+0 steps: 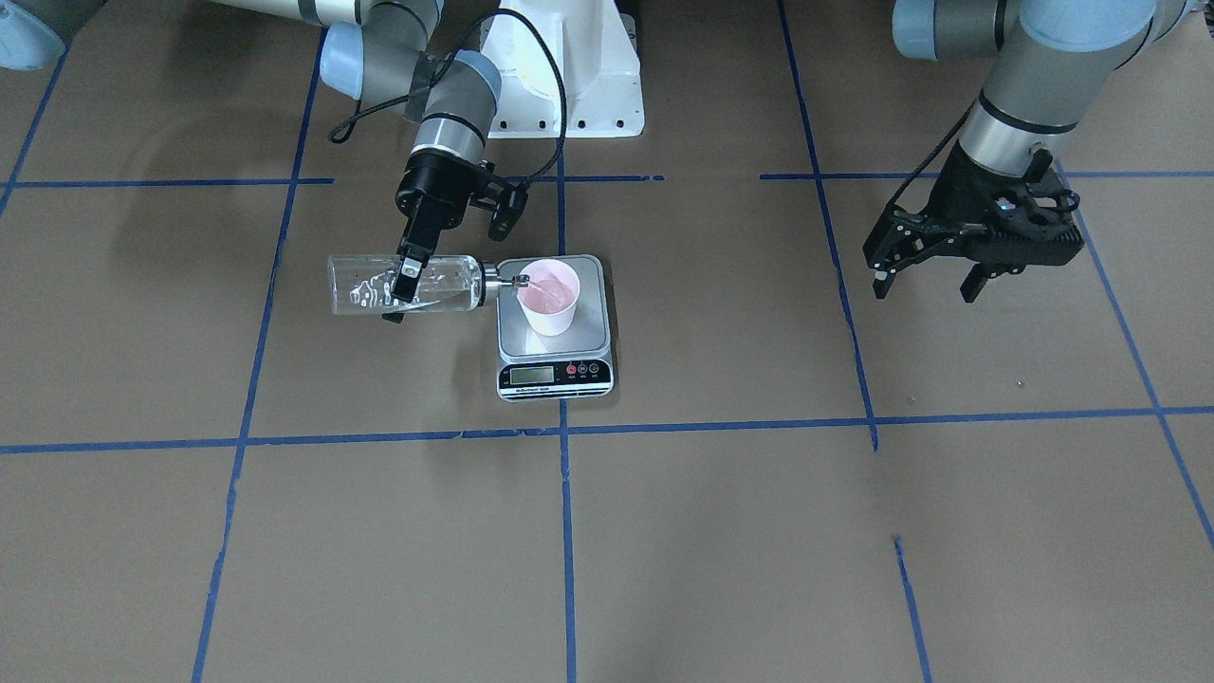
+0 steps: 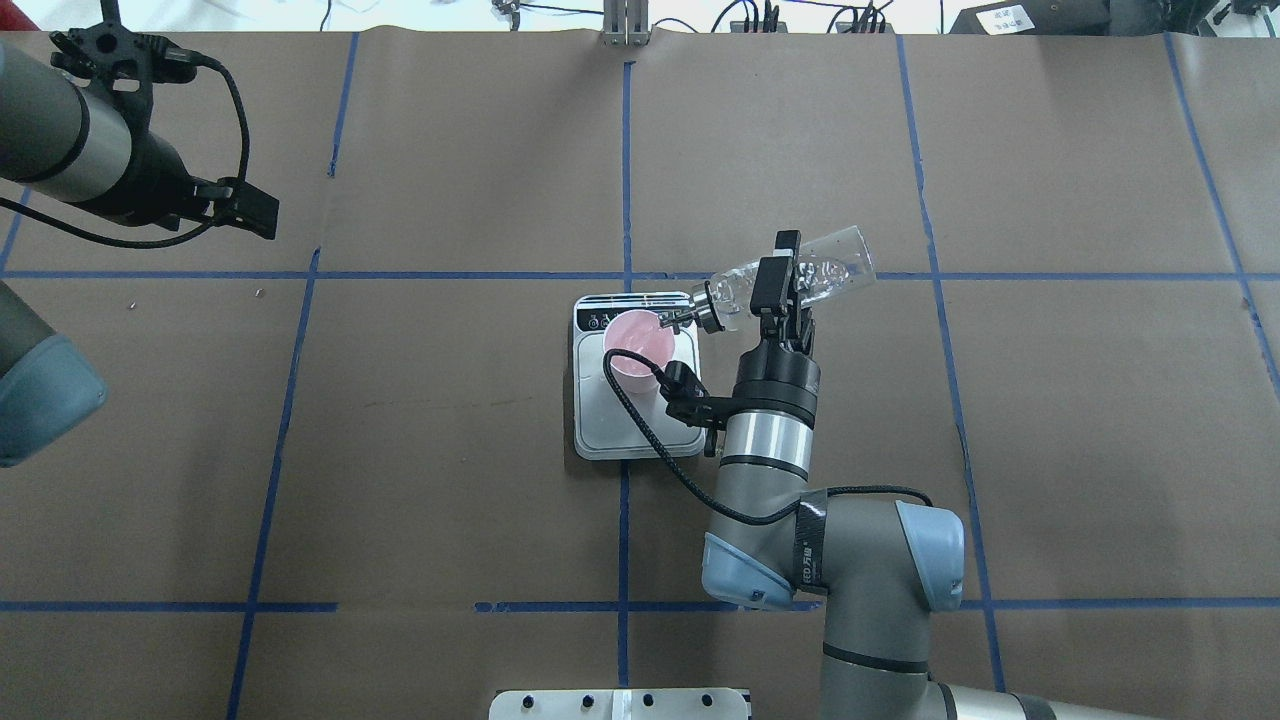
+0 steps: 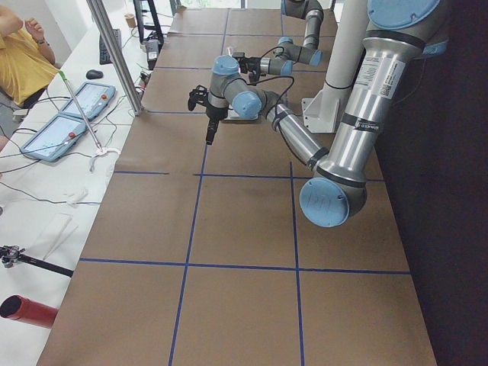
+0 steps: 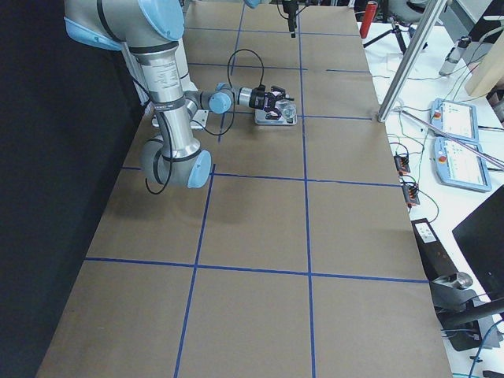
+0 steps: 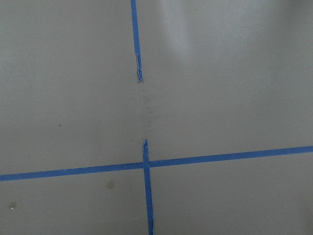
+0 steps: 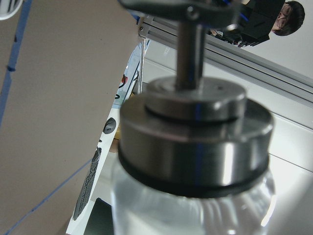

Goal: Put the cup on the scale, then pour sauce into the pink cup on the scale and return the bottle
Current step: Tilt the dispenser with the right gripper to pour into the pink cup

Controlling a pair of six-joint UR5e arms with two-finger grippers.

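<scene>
The right gripper (image 1: 403, 289) is clamped across the middle of the bottle (image 1: 446, 283), one finger on each side of the glass. It holds the bottle tipped almost flat above the table (image 1: 721, 531), just to the robot's right of the scale (image 1: 590, 327). The bottle's silver cap (image 1: 491, 282) points toward the scale, and the spout tip reaches over the rim of the cup (image 1: 550, 296). The cup stands upright on the scale's silver platform, with its pink inside showing from above. Clear sauce (image 1: 370, 296) lies along the lower side of the bottle (whether a stream is leaving the spout cannot be made out). The scale's display strip faces away from the robot. Far off on the robot's left, the left gripper (image 1: 925, 280) hangs above the bare table with its fingers spread and nothing between them. Its wrist camera shows only brown table and crossing blue tape lines (image 5: 146, 166). The right wrist camera is filled by the blurred cap and the bottle's shoulder.
</scene>
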